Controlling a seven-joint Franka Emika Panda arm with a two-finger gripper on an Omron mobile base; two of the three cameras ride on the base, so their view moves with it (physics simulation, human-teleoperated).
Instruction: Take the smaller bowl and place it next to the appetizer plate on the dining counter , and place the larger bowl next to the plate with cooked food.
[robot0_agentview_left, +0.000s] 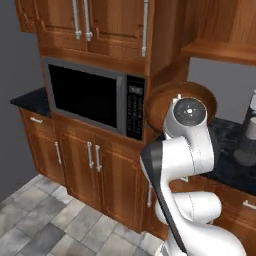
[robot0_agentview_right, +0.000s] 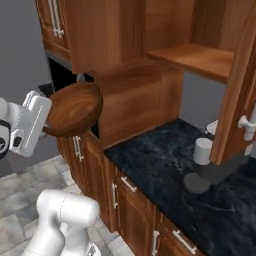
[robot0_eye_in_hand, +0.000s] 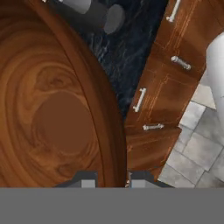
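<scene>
While the gripper pinched the rim of the larger bowl, the bowl hung in the air beside the wooden cabinets, above the floor. Carried by such a thin edge hold, it could slip or strike the microwave beyond.

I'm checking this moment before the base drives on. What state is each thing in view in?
larger bowl: lifted off any surface, tilted, gripped at its rim, nothing inside.
gripper: jaws shut on the bowl's rim.
microwave: door closed.
lower cabinet doors: closed.
upper cabinet doors: closed above the microwave, open at the right over the counter.
</scene>
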